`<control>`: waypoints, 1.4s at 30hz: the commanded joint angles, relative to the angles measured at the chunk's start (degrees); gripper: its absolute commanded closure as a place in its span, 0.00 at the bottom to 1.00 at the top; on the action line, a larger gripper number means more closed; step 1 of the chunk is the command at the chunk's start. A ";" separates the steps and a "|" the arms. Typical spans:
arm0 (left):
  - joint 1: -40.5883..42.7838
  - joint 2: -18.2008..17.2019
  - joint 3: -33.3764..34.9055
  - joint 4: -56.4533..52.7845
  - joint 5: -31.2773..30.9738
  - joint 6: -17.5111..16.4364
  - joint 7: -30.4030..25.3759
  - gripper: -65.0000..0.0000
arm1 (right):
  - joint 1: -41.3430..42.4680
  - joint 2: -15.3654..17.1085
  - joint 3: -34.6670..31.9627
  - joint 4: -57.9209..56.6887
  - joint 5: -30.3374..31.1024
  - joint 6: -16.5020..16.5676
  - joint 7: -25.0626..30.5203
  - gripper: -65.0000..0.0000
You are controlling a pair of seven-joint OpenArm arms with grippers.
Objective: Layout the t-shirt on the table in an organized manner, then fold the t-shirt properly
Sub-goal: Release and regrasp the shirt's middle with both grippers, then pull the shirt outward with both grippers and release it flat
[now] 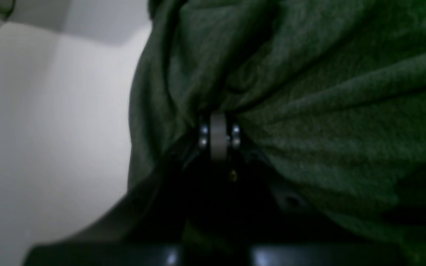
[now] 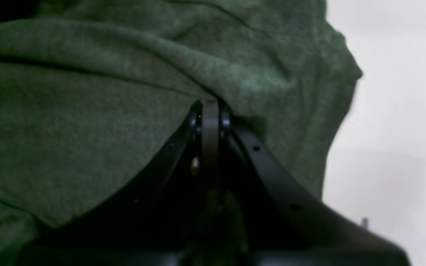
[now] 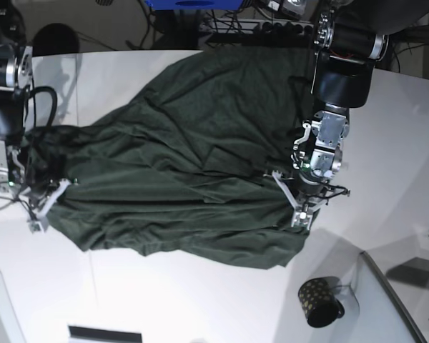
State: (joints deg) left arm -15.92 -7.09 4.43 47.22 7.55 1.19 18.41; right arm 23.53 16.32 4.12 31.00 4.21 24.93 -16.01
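T-shirt (image 3: 179,164) pinched between both fingers (image 1: 218,135)

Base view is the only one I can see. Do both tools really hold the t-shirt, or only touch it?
Observer: Left wrist view shows the left tool shut, with t-shirt fabric bunched at its tips.
Operator: And the right one?
Observer: Right wrist view shows the right tool shut too, with cloth gathered at its tips.
Operator: Is table visible beside it?
Observer: Yes, bare white table lies just past the shirt's edge there.
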 commanded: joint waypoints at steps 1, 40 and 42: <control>-0.56 -0.42 -1.83 -0.14 0.58 -0.27 2.82 1.00 | 1.04 -0.01 -1.09 -1.16 -1.26 0.26 -2.41 1.00; 31.18 -8.07 -6.23 40.56 -19.64 -0.36 7.83 0.69 | -32.36 -1.94 -1.44 60.20 -1.26 0.52 -16.03 0.33; 31.44 -8.07 -6.23 38.54 -19.64 -0.36 6.16 0.69 | -32.01 -3.09 -1.44 59.41 -1.26 0.52 -16.03 0.33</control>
State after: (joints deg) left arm 16.05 -14.63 -1.52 84.84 -12.08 0.67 26.02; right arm -9.26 12.56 2.39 89.71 2.61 25.54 -32.99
